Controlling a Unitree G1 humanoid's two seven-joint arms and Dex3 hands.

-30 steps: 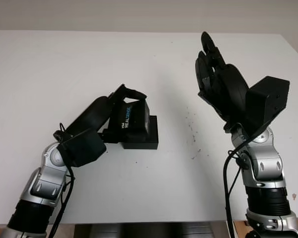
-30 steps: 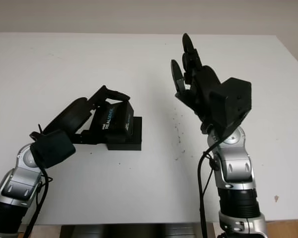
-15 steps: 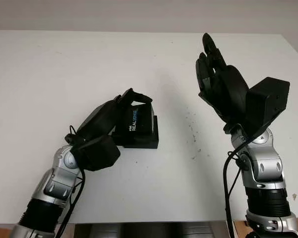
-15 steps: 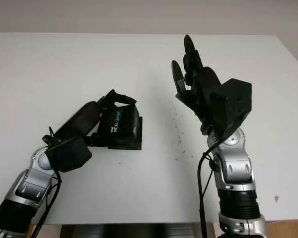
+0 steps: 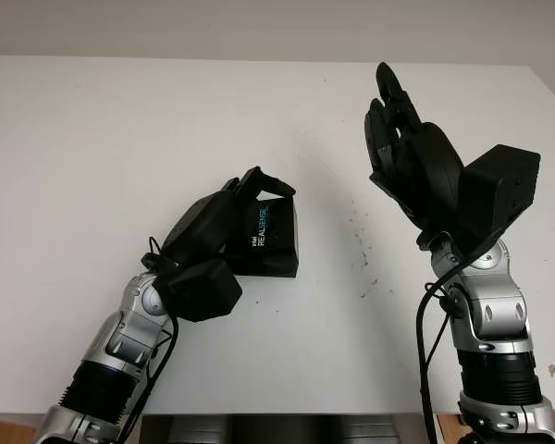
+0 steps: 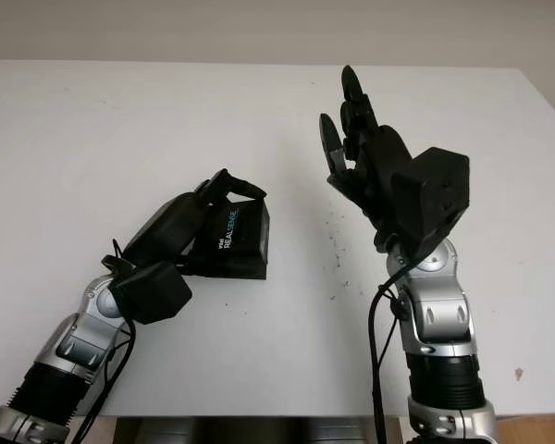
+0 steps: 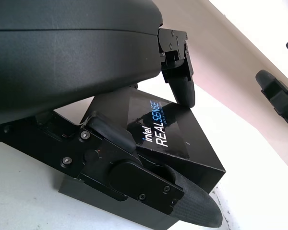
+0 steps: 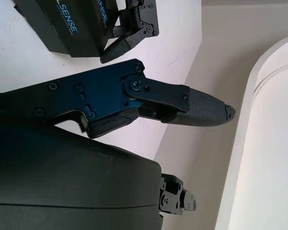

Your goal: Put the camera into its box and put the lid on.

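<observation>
With the left hand (image 5: 250,199) clasping the tilted lid (image 5: 270,233) over the box (image 5: 273,266) mid-table and the right hand (image 5: 398,139) raised empty, fingers uncurled, the lid could seat crooked or shove the unbraced box aside.

- The lid (image 7: 168,132) looks like matt black card with a faint sheen (glossy white and blue lettering printed on it).
- The left hand (image 5: 224,215) has a smooth black plastic shell; its fingertips (image 7: 194,206) carry a finely textured, rubbery pad.
- The right hand (image 5: 409,159) is matt black plastic.
- The table (image 5: 102,139) is smooth, matt white.
</observation>
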